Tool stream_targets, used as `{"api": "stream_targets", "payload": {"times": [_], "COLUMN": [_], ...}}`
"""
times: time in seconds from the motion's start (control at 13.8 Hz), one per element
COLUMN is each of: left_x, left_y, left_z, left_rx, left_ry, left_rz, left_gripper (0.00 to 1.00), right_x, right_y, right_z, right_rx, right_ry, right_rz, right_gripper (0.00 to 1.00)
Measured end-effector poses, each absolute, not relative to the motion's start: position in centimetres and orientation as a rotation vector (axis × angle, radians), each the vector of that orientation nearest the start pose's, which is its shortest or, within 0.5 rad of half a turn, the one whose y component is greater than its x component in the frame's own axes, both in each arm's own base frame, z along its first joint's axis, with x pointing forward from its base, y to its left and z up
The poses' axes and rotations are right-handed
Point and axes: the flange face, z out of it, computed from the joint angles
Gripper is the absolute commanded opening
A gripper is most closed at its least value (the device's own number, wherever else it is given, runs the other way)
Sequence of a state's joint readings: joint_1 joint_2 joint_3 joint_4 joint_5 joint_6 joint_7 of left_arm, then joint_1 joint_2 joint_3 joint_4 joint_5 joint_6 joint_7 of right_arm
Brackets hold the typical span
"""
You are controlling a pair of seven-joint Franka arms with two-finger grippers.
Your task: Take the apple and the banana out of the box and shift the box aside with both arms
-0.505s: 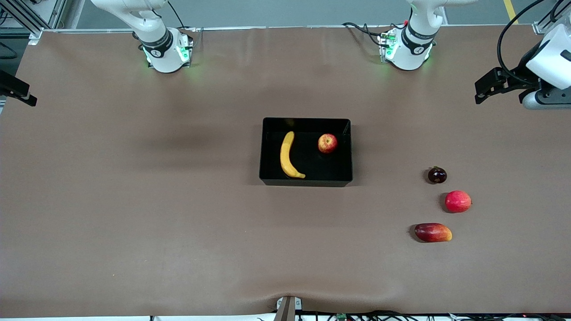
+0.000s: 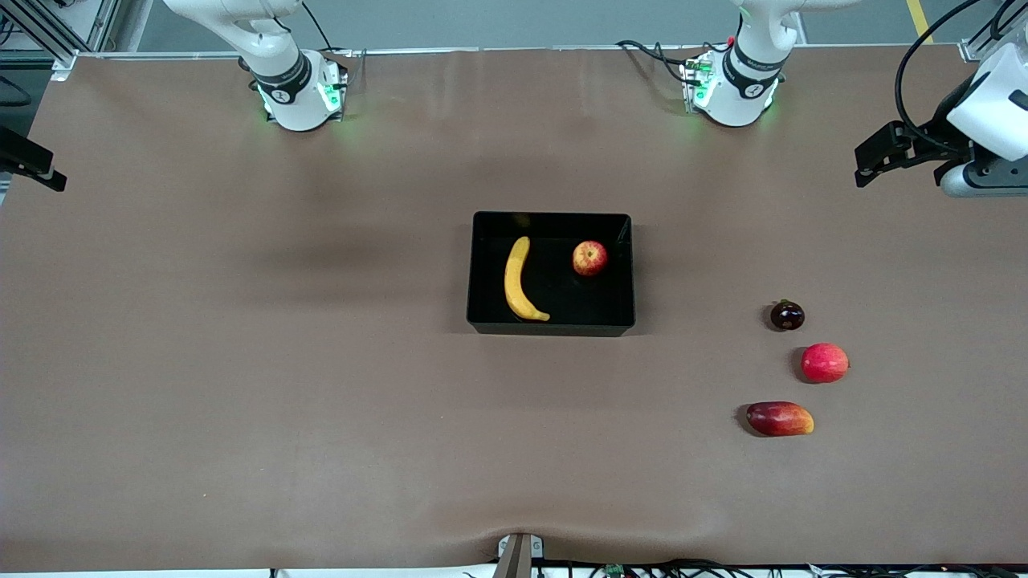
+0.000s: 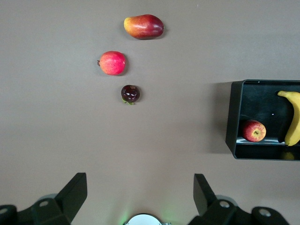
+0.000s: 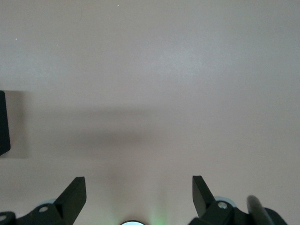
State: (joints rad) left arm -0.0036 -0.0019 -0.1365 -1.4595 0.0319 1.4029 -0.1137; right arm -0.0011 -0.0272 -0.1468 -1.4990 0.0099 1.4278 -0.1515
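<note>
Two fruits lie in the black tray at mid-table: the banana toward the right arm's end, the apple farther from the camera. Both arms wait high over bare table, left gripper and right gripper spread wide, empty, tips in view.

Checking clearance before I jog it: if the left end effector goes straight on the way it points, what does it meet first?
Probably bare table: the open left end effector points down at it, nothing between; depth is unclear.
</note>
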Motion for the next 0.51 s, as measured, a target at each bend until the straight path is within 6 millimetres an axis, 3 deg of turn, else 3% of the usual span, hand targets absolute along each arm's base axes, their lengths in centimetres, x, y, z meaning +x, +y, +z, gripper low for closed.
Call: {"api": "stream_targets", "payload": {"times": [0.29, 0.51], "left_x": [53.1, 53.2], "left_y": [-7.0, -8.3], "left_z": [66.2, 65.4], "left_rx": [-3.102, -3.1], "left_ry": [0.031, 0.039], "left_rz": [0.083, 0.112], "left_gripper": [1.0, 1.0], "right_x": [52.5, 52.5], "right_y": [-7.8, -7.8], "right_z": [66.0, 66.0], "right_rx": [-3.121, -3.121], "right_ry": [-0.008, -0.008], "right_rz": [0.065, 0.065], "right_gripper": [1.0, 1.0]}}
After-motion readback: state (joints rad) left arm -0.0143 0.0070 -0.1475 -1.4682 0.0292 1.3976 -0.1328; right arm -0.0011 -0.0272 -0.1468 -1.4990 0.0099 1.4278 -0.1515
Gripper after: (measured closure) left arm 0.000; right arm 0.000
